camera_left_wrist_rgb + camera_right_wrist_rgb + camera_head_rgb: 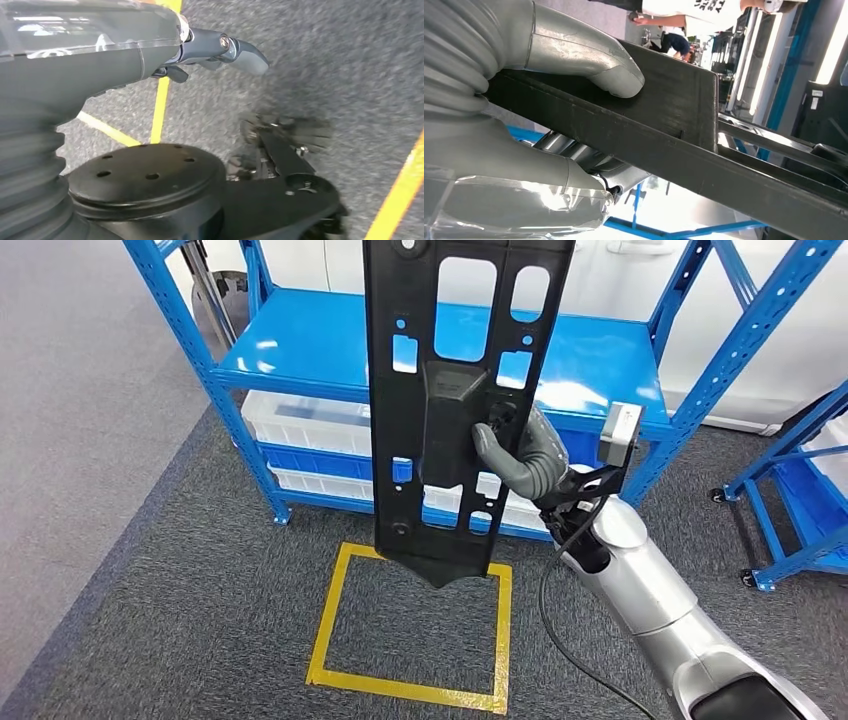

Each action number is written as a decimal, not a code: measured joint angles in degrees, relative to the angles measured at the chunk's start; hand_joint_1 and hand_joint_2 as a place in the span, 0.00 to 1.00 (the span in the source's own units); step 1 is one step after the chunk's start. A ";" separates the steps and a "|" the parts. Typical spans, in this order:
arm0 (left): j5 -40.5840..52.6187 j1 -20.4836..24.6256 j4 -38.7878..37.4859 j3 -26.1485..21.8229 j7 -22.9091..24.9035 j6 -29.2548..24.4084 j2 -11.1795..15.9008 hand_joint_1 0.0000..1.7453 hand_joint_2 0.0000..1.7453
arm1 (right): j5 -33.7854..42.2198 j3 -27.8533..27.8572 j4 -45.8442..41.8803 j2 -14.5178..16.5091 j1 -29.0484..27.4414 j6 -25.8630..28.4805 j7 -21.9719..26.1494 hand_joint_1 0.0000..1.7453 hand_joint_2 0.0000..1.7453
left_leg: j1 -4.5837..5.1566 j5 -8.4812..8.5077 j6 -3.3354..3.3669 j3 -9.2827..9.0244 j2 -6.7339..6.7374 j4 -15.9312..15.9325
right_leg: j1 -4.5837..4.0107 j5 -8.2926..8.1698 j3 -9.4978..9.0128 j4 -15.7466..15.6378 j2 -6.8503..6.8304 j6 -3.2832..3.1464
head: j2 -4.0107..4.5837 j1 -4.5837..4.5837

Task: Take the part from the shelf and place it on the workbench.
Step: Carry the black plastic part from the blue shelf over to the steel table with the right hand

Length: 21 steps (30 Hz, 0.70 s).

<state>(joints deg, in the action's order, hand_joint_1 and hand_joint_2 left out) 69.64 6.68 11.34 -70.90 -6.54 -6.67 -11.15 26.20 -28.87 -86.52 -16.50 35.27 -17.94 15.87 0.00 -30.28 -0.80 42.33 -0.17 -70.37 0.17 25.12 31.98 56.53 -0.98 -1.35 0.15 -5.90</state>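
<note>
The right arm [650,590] reaches up from the lower right of the head view, silver and jointed, with a black cable looping beside it. Its right hand [520,455] grips the part [455,400], a long black plastic panel with rectangular cut-outs and a raised block at its middle. The thumb lies over the face of that block, and the fingers wrap round its edge. In the right wrist view the thick grey thumb [616,80] presses flat on the dark panel while the fingers clamp it from the other side. The panel hangs upright in the air, its pointed lower end above the far edge of a yellow tape square [410,625] marked on the grey carpet [150,590].

The left hand [220,47] hangs over the carpet near yellow tape lines; its fingers are extended and it holds nothing.

Beyond the panel stands a blue metal shelf [310,345], its upper deck bare and glossy. Under that deck sit translucent white bins [300,420]. A second blue rack on castors [790,530] stands to the right.
</note>
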 joint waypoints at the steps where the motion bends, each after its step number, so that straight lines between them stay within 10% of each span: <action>1: 0.02 0.00 0.00 0.00 0.00 0.00 0.00 0.00 1.00 | -0.03 0.00 -0.01 -0.04 -0.06 0.01 0.00 0.97 1.00 | -0.13 -0.83 -0.18 0.38 0.00 -3.21 | -0.02 -0.70 0.96 0.10 0.01 0.05 | 0.00 0.00; 3: 0.05 0.01 0.00 0.00 -0.01 0.00 0.00 0.00 1.00 | -0.10 0.00 -0.04 -0.07 -0.21 0.02 0.00 0.97 1.00 | -0.37 1.20 -0.39 -1.31 0.00 -4.48 | 0.00 -2.02 2.93 0.39 0.02 0.31 | 0.00 0.00; 5: 0.10 0.10 0.00 0.01 -0.05 -0.05 0.01 0.00 1.00 | -0.34 0.09 -0.27 -0.07 -0.33 0.04 0.12 0.97 1.00 | -0.57 3.21 -0.32 -7.01 -0.12 1.95 | 0.00 -3.16 4.63 0.82 0.12 0.73 | 0.00 0.00; 8: 0.13 0.34 -0.01 0.02 -0.27 -0.42 0.01 0.00 1.00 | -1.43 0.70 -1.02 -0.07 -0.54 0.42 0.91 0.97 1.00 | -0.23 1.11 0.63 -13.94 -0.23 12.36 | 0.04 -4.36 5.86 1.29 -0.12 1.64 | 0.00 0.00; 11: 0.13 0.12 -0.02 0.01 -0.37 -0.64 0.03 0.00 1.00 | -3.07 1.19 -1.38 0.01 -1.14 1.11 1.39 0.97 1.00 | 0.04 1.82 1.98 -13.74 -0.35 13.56 | 0.55 -4.40 6.38 1.92 -0.20 2.65 | 0.00 -0.01; 15: 0.13 0.08 -0.02 0.00 -0.34 -0.93 0.07 0.00 1.00 | -3.68 1.88 -1.58 0.34 -1.88 1.33 1.47 0.97 1.00 | 0.15 3.87 2.94 -11.94 -1.00 13.64 | 0.74 3.77 10.90 14.06 0.35 3.12 | 0.00 0.00; 17: 0.13 -0.07 -0.02 0.00 -0.28 -0.96 0.07 0.00 1.00 | -3.75 1.99 -1.58 0.35 -2.25 1.33 1.49 0.97 1.00 | 0.23 4.58 2.87 -10.97 -1.73 13.53 | 0.73 5.20 11.38 17.89 0.42 3.11 | 0.00 0.00; 21: 0.13 -0.05 -0.04 0.00 -0.13 -1.01 -0.01 0.00 1.00 | -3.86 2.15 -1.69 0.36 -2.51 1.33 1.50 0.97 1.00 | 0.21 5.22 2.31 -9.85 -3.50 13.08 | 0.73 0.54 3.28 5.83 3.12 2.26 | 0.00 0.00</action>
<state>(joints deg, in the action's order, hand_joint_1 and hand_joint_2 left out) 69.77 6.63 11.30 -70.90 -6.67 -7.68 -11.16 22.34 -26.72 -88.21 -16.14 32.76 -16.61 17.37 0.21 -25.06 1.51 32.47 -3.67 -57.29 0.89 25.66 35.26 62.36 2.14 0.91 0.15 -5.90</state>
